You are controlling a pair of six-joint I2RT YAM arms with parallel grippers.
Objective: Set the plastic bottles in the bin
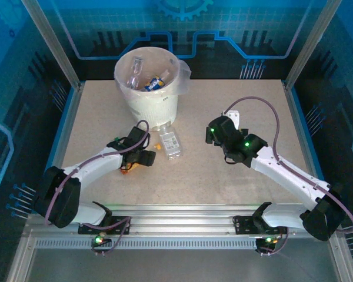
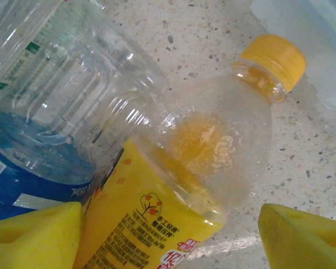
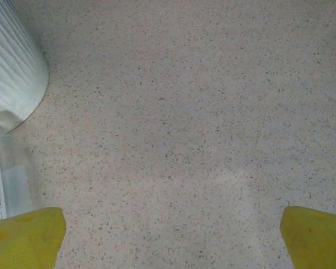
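Progress partial: left gripper [image 2: 168,241] spread astride clear yellow-capped, yellow-labelled plastic bottle [image 2: 213,145] on table, probably unclamped; clear blue-labelled bottle [image 2: 61,101] touching it. Big white round bin [image 1: 156,108] holds several. Clear white-labelled bottle [image 1: 170,141] lies just before bin. Right gripper [image 3: 171,235] spread wide, empty.

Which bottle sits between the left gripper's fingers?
The yellow-labelled bottle with the yellow cap, lying between the left gripper's open pads. The clear blue-labelled bottle lies beside it, mostly off to one side.
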